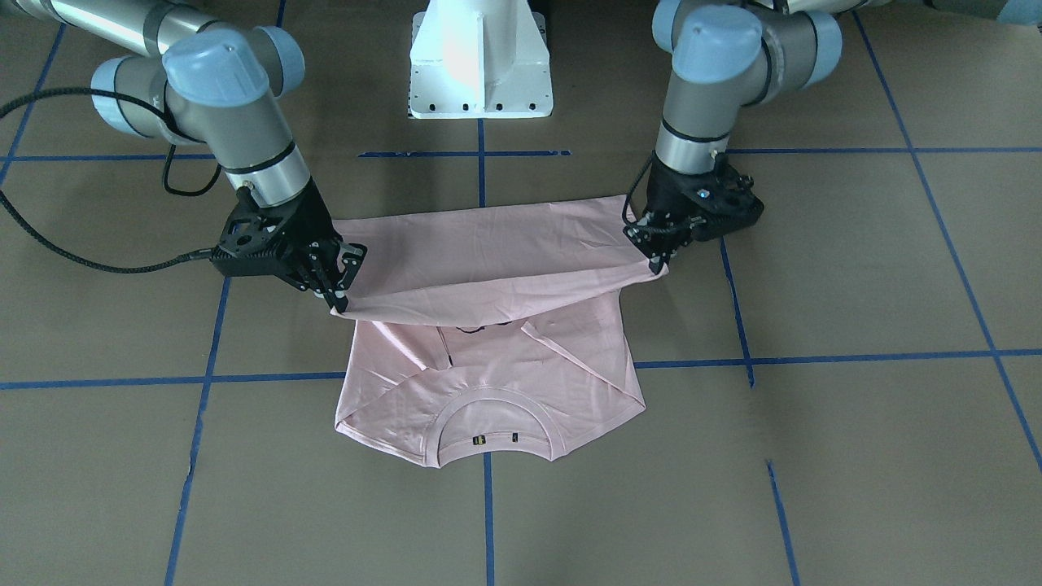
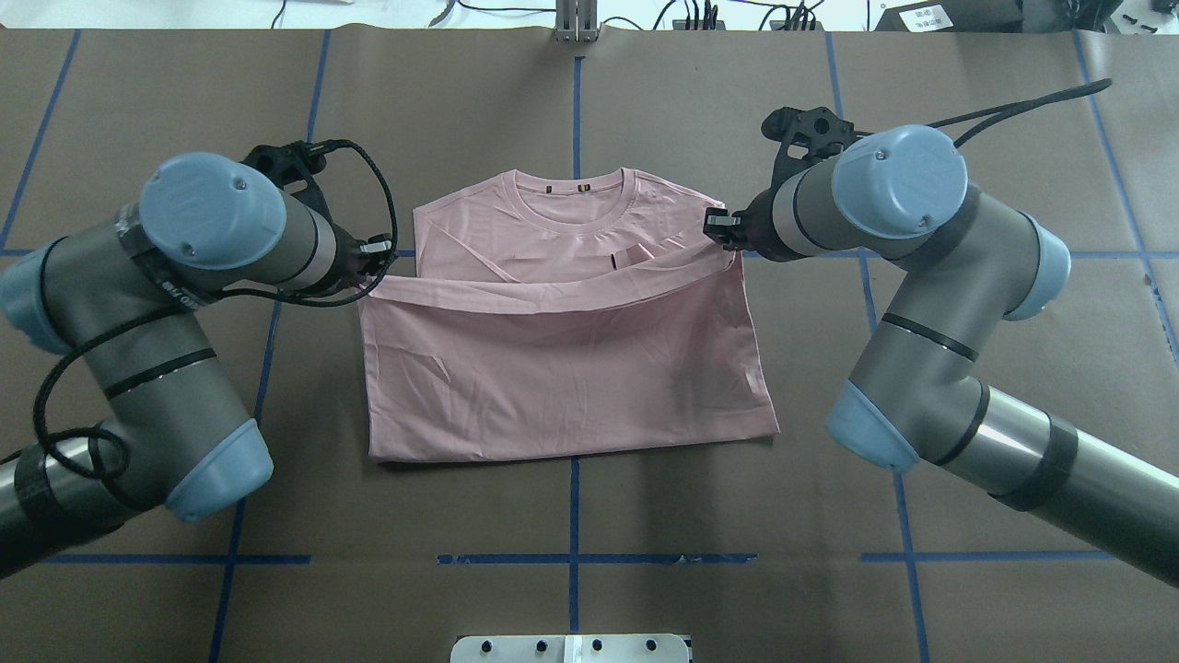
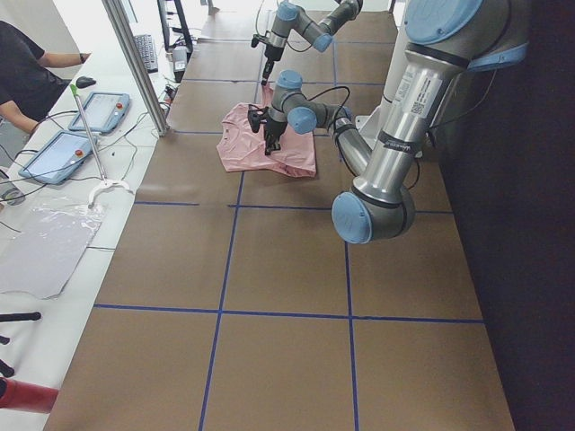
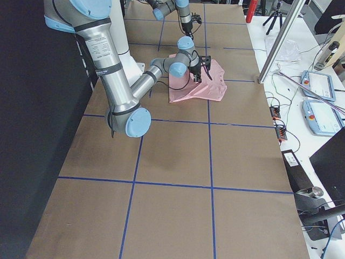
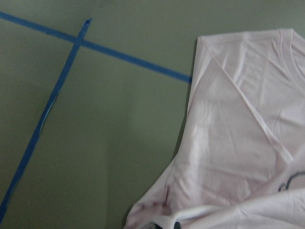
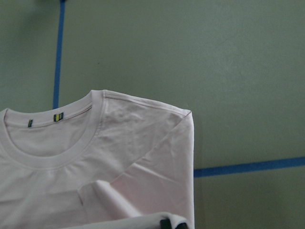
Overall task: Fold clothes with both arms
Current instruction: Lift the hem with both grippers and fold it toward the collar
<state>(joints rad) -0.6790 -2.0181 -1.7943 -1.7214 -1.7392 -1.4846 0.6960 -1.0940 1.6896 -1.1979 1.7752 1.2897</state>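
Note:
The light pink T-shirt (image 2: 562,368) lies mid-table, collar (image 2: 576,198) at the far side and sleeves folded inward. Its hem edge hangs lifted and stretched between both grippers, partway over the chest (image 1: 488,260). My left gripper (image 2: 376,267) is shut on one hem corner, which sits at the right end of the lifted edge in the front-facing view (image 1: 656,262). The other corner is held by my right gripper (image 2: 723,230), also shut (image 1: 338,303). A sliver of black print (image 1: 476,328) shows under the lifted edge. The wrist views show the shoulder (image 5: 228,124) and the collar (image 6: 52,143) below.
Brown table covering with blue tape lines (image 2: 576,101). The white pedestal base (image 1: 480,65) stands at the robot's side. A person (image 3: 27,72) sits at a side bench with tablets (image 3: 99,112); cables and gear line the far edge (image 2: 700,14).

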